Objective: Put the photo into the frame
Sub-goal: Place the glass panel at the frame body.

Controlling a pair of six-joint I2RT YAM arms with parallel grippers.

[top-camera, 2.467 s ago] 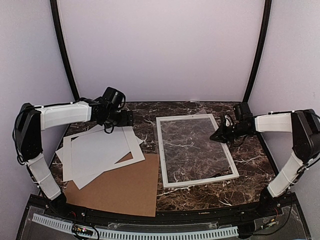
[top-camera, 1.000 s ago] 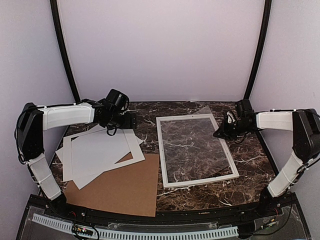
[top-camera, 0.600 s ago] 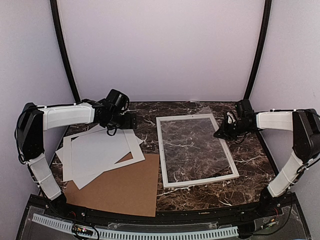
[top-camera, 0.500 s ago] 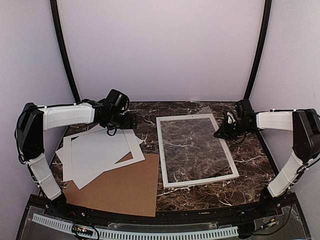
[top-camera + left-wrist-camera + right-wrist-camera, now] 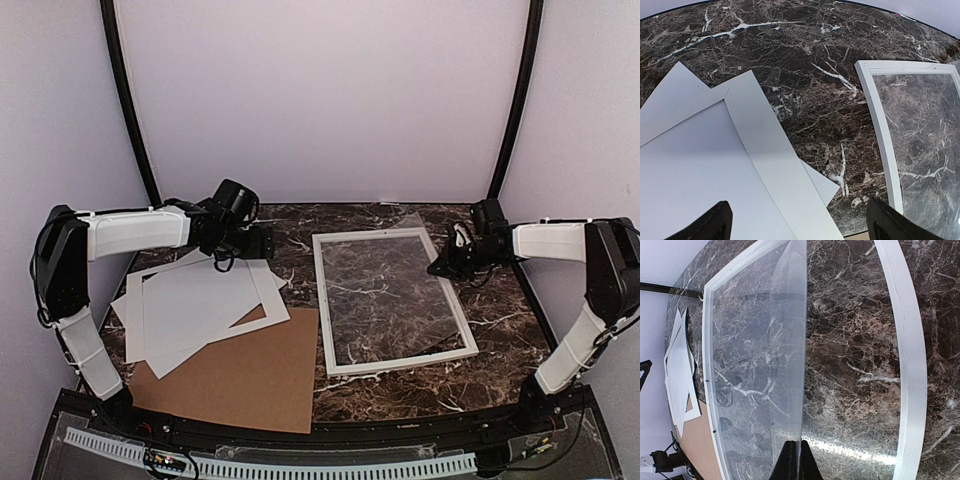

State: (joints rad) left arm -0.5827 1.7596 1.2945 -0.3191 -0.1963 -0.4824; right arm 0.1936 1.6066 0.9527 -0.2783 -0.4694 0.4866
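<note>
Frame (image 5: 321, 300) is laid flat; the edge of its sheet (image 5: 760, 365) is clamped by right end effector (image 5: 795, 461); left end effector (image 5: 799, 223) is spread above mat (image 5: 765, 165)

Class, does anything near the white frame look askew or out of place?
The clear plastic pane lies askew in the white rectangular frame: the right gripper pinches its right edge, bowing it upward, one corner overhanging the far rail.

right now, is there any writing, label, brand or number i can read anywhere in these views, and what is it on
None can be read: no words, numbers, logos or signs show on the frame, the white sheets, the brown cardboard, the clear sheet or the marble table.
</note>
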